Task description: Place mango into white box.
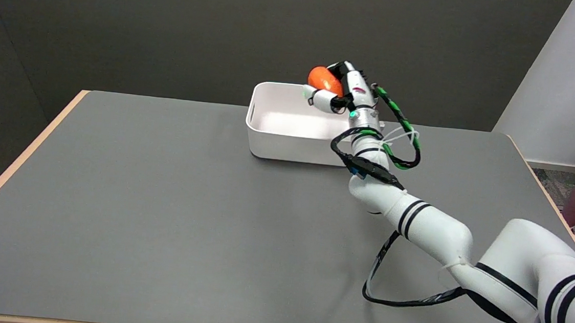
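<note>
Robot hand (342,91) curled around orange mango (324,80), holding it above right end of white box (289,141) on grey tabletop (161,198). Carry step apparently ending; next: lower inside walls, loosen fingers

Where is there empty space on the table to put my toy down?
The gray table is bare all along its left side and the near middle, from the wooden left edge across to the white box. The far right part is crowded: the right hand holds the mango above the box, and the arm with its cables crosses the right side.
</note>
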### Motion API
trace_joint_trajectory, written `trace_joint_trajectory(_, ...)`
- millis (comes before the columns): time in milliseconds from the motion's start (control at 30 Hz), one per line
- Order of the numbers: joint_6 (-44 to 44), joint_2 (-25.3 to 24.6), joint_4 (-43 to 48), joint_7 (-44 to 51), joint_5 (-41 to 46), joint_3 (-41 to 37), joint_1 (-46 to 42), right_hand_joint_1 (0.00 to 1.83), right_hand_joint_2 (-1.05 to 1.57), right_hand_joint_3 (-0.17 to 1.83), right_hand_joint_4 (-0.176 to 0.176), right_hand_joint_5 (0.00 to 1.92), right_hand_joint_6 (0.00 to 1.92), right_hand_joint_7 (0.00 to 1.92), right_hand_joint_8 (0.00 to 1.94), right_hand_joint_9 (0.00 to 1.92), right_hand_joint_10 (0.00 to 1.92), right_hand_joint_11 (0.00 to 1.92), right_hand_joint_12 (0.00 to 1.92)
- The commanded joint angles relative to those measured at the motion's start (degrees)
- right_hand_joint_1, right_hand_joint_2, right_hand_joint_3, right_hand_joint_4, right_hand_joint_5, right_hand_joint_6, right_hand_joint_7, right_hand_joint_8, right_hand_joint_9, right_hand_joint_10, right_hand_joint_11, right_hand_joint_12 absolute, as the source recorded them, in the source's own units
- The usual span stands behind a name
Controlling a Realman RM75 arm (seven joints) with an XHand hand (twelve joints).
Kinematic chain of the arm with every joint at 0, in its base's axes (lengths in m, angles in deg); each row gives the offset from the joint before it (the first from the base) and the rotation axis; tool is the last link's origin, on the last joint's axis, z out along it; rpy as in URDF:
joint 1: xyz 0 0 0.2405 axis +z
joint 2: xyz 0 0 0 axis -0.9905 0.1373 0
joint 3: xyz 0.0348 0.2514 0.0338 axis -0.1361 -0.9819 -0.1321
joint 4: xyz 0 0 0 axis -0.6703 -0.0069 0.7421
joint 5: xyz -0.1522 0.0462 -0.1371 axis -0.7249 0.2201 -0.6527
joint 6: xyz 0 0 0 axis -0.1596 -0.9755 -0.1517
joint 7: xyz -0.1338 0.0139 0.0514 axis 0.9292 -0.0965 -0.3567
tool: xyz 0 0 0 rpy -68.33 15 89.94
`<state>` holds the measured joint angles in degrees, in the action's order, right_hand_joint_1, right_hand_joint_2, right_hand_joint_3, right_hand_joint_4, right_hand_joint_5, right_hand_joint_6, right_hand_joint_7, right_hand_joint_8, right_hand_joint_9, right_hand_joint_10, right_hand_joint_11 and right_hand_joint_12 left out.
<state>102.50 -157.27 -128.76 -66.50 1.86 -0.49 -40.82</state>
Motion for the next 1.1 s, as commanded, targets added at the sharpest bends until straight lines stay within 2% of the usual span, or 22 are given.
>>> trace_joint_trajectory(33,-9.13,-4.66,8.83,-2.72,0.08,5.40,3.40,1.13,1.20,0.34,-0.176,0.53,1.66,0.59,1.72,0.83,1.92,0.36,1.92)
trace_joint_trajectory(300,-10.61,-5.04,9.09,-3.20,0.08,5.82,2.39,1.13,1.19,0.35,-0.176,0.55,1.65,0.60,1.70,0.84,1.92,0.36,1.92)
trace_joint_trajectory(333,-10.47,-5.04,8.75,-3.20,0.08,5.67,2.10,1.13,1.21,0.31,-0.176,0.54,1.66,0.59,1.71,0.82,1.91,0.28,1.92)
trace_joint_trajectory(367,-10.47,-5.04,8.67,-3.20,0.08,5.59,1.96,1.11,1.26,0.23,-0.176,0.52,1.67,0.57,1.72,0.77,1.90,0.12,1.92)
trace_joint_trajectory(400,-10.54,-5.03,8.60,-3.20,0.08,5.52,1.96,1.07,1.17,0.35,-0.152,0.47,1.54,0.56,1.61,0.72,1.78,0.03,1.92)
trace_joint_trajectory(433,-10.88,-4.96,8.60,-3.20,0.08,5.52,1.96,1.00,0.95,0.66,-0.109,0.39,1.27,0.56,1.39,0.66,1.60,0.01,1.92)
trace_joint_trajectory(467,-10.97,-4.96,8.59,-3.20,0.09,5.52,1.96,0.92,0.79,0.87,-0.076,0.32,0.97,0.52,1.11,0.56,1.38,0.04,1.84)
trace_joint_trajectory(533,-11.03,-4.96,8.69,-3.20,0.24,5.60,1.94,0.79,0.72,0.91,-0.053,0.22,0.45,0.33,0.53,0.31,0.96,0.19,1.49)
trace_joint_trajectory(600,-11.03,-4.96,8.74,-3.20,0.24,5.62,1.88,0.72,0.68,0.98,-0.046,0.15,0.40,0.26,0.46,0.25,0.84,0.13,1.36)
trace_joint_trajectory(667,-11.03,-4.96,8.66,-3.20,0.21,5.76,1.87,0.69,0.68,0.90,-0.037,0.10,0.32,0.17,0.32,0.14,0.74,0.08,1.28)
trace_joint_trajectory(767,-10.99,-4.96,8.24,-3.20,0.08,5.76,1.79,0.62,0.64,0.96,-0.030,0.06,0.26,0.07,0.28,0.05,0.65,0.05,1.19)
trace_joint_trajectory(833,-10.51,-4.96,7.87,-3.20,0.08,5.80,1.69,0.64,0.61,0.93,-0.024,0.03,0.20,0.02,0.17,0.00,0.53,0.03,1.11)
trace_joint_trajectory(900,-9.61,-4.79,6.71,-3.20,0.08,5.36,1.14,0.77,0.55,0.95,-0.022,0.06,0.07,0.04,0.04,0.01,0.38,0.09,0.94)
trace_joint_trajectory(967,-6.59,-4.26,4.83,-3.16,0.08,5.17,0.14,0.74,0.53,0.93,-0.019,0.03,0.04,0.01,0.02,0.00,0.29,0.06,0.93)
trace_joint_trajectory(1033,-2.22,-3.63,2.33,-2.89,-0.01,4.97,-1.31,0.55,0.60,0.92,-0.020,0.02,0.05,0.00,0.03,0.00,0.13,0.00,0.99)
trace_joint_trajectory(1100,7.42,-1.17,-2.07,-3.20,-1.44,4.67,-4.46,0.55,0.58,0.89,-0.027,0.00,0.09,0.00,0.00,0.00,0.15,0.00,1.01)
